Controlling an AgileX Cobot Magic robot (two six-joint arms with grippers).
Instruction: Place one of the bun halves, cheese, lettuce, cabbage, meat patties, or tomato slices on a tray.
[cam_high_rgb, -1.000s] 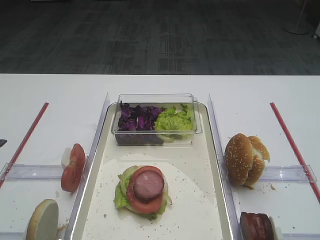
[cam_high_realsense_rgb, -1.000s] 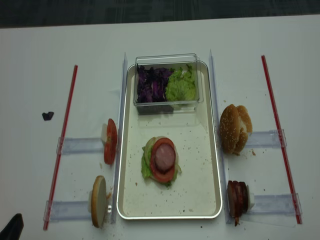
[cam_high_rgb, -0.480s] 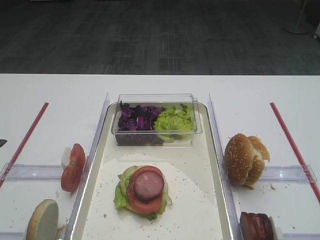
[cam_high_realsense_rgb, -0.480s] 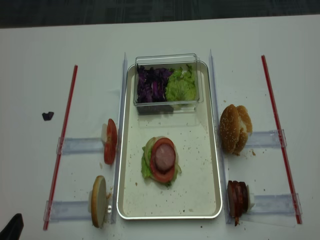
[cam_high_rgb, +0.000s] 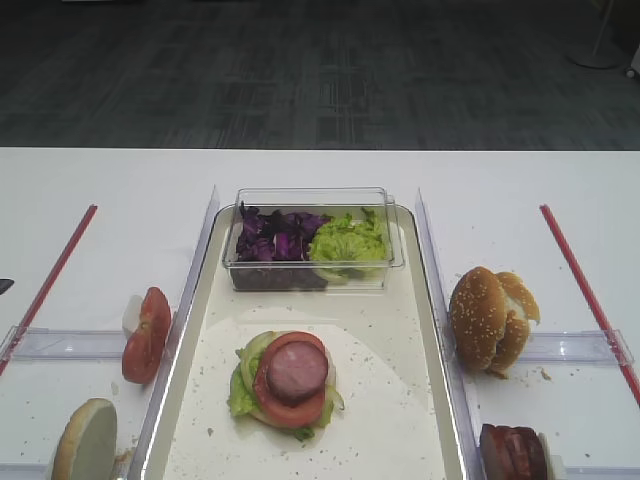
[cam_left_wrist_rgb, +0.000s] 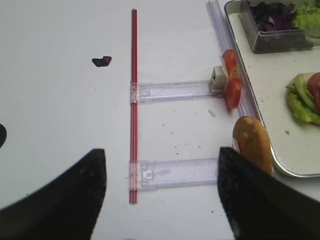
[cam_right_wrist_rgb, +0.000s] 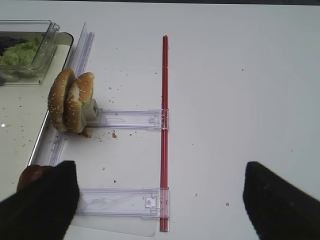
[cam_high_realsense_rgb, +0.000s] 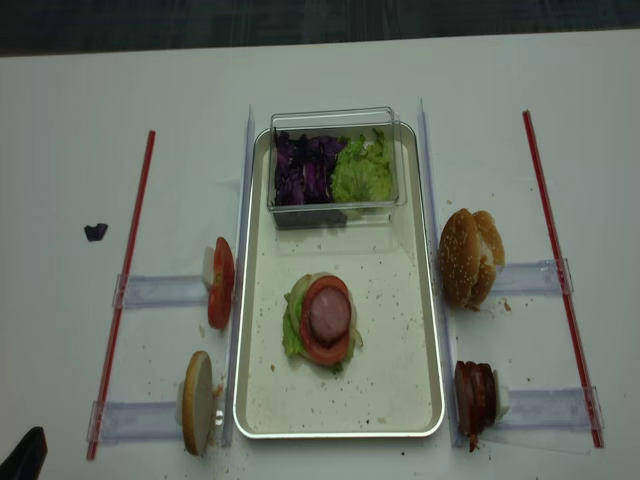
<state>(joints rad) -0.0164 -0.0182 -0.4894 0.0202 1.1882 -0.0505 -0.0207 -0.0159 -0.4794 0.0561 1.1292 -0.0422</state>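
Note:
On the cream tray lies a stack of lettuce, a tomato slice and a meat patty on top. Cabbage and more lettuce fill a clear box. Bun halves stand on edge right of the tray, above the meat patties. Left of it stand tomato slices and one bun half. My left gripper hangs open over the table beside that bun half. My right gripper is open and empty, near the patties. Cheese is out of view.
Red strips run down both sides of the white table. Clear plastic holders lie between them and the tray. A small dark scrap lies at the far left.

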